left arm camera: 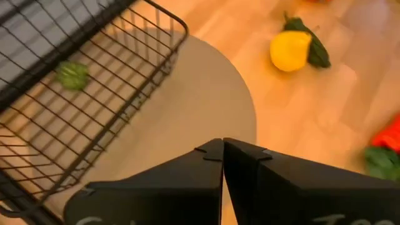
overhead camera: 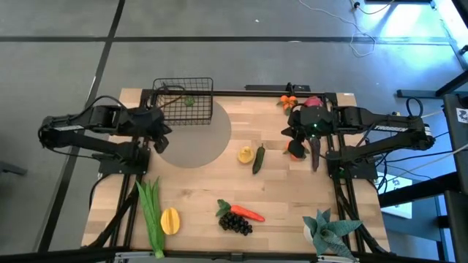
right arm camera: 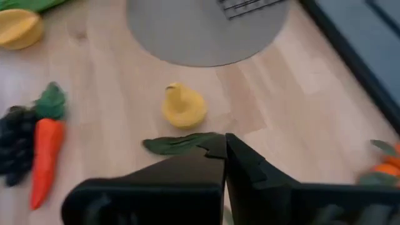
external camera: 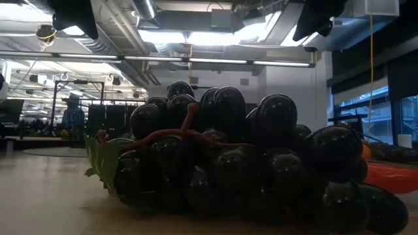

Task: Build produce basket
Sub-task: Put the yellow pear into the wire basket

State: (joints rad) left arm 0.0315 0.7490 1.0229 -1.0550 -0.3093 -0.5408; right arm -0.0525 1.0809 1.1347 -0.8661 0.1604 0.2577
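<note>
Low view: the grapes [external camera: 241, 163] fill the frame and hide nearly all of the table behind them — only some table and grey mat show at the left, and parts of something red, something dark and something orange at the right edge, too little to identify. Both arms are cut off at the top edge.

High view: the small green item [overhead camera: 189, 101] inside the basket [overhead camera: 183, 102] is too small to name. The eggplant [overhead camera: 315, 153] is partly covered by the right arm. The spiky plant [overhead camera: 329, 232] is cropped by the bottom edge.

Left wrist view: the basket runs off the frame — far side unseen.
</note>
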